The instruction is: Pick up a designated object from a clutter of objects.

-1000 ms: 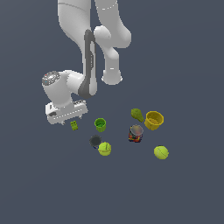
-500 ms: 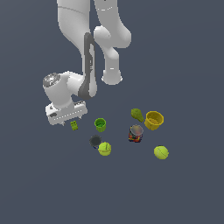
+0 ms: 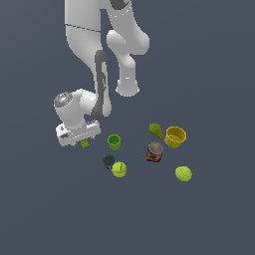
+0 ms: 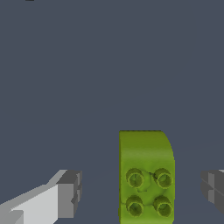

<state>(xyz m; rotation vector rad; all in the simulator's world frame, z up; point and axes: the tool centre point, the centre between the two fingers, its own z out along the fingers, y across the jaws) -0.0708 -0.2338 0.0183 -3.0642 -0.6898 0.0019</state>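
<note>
On a plain dark grey floor, the gripper (image 4: pixel 140 190) hangs spread around the green studded brick (image 4: pixel 146 177), fingers at nine and three o'clock, the brick's long axis running twelve to six, nearer the three o'clock finger.

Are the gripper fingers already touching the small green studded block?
Apart. In the wrist view the green block sits between the open gripper fingers, with bare floor visible on both sides.
</note>
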